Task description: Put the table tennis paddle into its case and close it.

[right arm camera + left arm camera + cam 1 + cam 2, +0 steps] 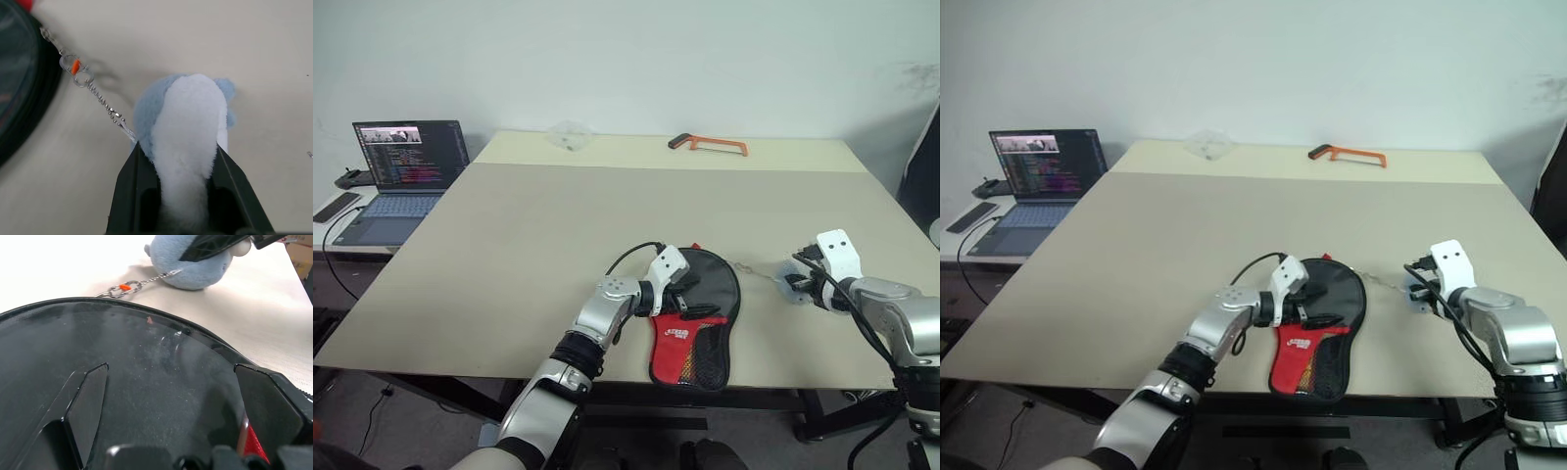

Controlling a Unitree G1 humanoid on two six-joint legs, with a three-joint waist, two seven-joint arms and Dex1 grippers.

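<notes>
Black fabric with a red band makes up the case (697, 318), which lies flat near the front edge of the tan table (548, 255), its round clear-panelled end away from the robot and its red, mesh-pocketed end toward the table's edge. A white logo sits on the red band, too small to read. The left gripper (690, 299) rests over the case's round end with its fingers (88, 404) spread wide on either side of the clear panel, holding nothing. To the right of the case, a little apart from it, the right gripper (800, 277) has its fingers (128, 196) closed narrowly on a small pale-blue and white plush charm (188, 122). A bead chain (105, 105) with a clear clasp and an orange tab runs from the charm to the case's rim. At the far edge lie an orange hacksaw (708, 145) and a crumpled clear wrapper (569, 134); an open laptop (403, 176) stands on a side desk to the left.
</notes>
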